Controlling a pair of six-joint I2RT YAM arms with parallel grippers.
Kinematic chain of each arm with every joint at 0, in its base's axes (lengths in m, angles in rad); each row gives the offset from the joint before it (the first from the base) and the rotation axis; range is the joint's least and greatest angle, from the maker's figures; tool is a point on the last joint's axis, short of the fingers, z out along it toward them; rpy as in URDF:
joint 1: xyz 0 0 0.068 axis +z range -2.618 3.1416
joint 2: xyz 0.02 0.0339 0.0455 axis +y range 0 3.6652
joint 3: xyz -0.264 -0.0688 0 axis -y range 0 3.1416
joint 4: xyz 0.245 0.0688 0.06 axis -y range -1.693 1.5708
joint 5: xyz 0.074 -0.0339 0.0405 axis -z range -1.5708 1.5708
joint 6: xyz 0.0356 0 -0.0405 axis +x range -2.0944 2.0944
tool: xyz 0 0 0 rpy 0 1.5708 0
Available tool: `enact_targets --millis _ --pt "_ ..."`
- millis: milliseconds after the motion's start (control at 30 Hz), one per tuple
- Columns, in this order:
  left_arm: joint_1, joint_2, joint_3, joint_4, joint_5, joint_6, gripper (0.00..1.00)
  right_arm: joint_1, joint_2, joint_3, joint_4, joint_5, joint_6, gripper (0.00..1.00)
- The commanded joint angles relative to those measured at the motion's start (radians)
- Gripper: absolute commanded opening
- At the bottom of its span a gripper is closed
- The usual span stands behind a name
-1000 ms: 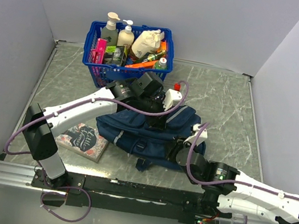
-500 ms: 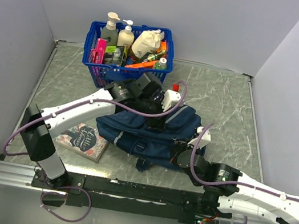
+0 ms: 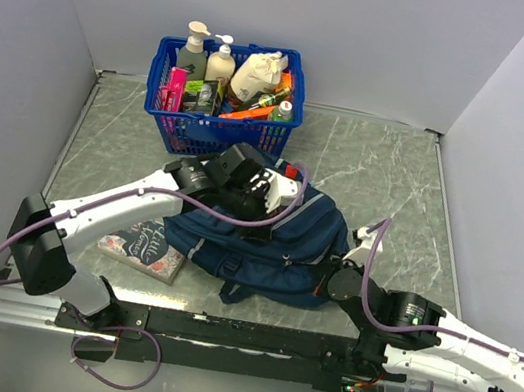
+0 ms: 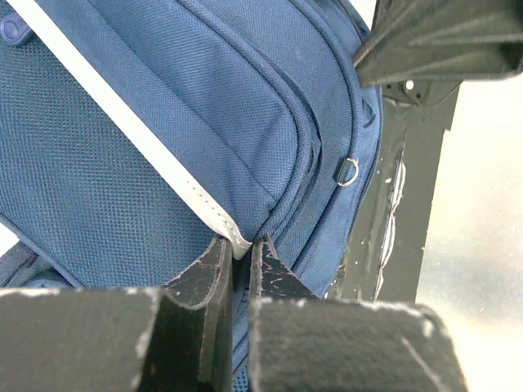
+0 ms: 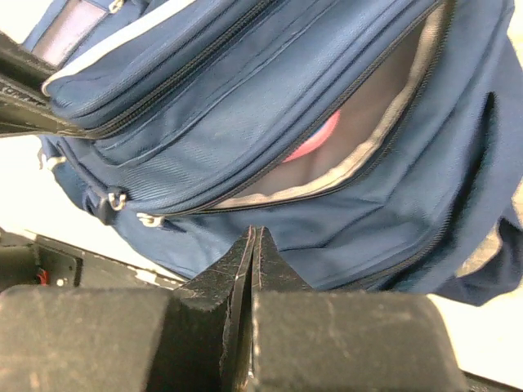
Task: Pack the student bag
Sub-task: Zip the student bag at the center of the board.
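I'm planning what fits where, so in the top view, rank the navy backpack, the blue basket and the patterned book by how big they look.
Largest: student bag
Next: blue basket
Smallest: patterned book

Blue basket (image 3: 192, 131) of bottles at back, patterned book (image 3: 144, 245) on marbled table (image 3: 388, 173)

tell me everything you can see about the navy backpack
The backpack is navy woven fabric with a pale stripe, zipped pockets and a small metal ring. It lies slumped on the marble table, near the basket. One zip gapes, showing grey lining and something pink inside. The left gripper pinches it at the stripe's end; the right gripper, shut, sits against fabric below the opening.
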State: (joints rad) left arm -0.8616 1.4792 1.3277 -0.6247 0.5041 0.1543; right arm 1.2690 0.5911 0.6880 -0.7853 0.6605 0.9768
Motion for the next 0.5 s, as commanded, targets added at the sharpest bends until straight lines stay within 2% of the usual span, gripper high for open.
enact_targets --millis 0,67,167,333,467 --pt "0.021 -0.046 -0.016 0.011 -0.053 0.004 0.01 -0.003 -0.027 0.005 0.009 -0.042 -0.039 0.00" --pt "0.021 -0.033 -0.001 0.028 -0.050 -0.009 0.01 -0.002 -0.008 -0.014 0.108 -0.076 -0.084 0.00" --pt "0.019 0.010 0.062 0.029 -0.045 -0.032 0.01 0.030 0.035 -0.022 0.188 -0.087 -0.082 0.29" --pt "0.018 0.073 0.162 0.033 -0.041 -0.050 0.01 0.092 0.087 0.044 0.123 0.040 -0.029 0.61" --pt "0.018 0.127 0.208 0.020 -0.041 -0.041 0.01 0.104 0.073 0.042 0.096 0.070 0.014 0.63"
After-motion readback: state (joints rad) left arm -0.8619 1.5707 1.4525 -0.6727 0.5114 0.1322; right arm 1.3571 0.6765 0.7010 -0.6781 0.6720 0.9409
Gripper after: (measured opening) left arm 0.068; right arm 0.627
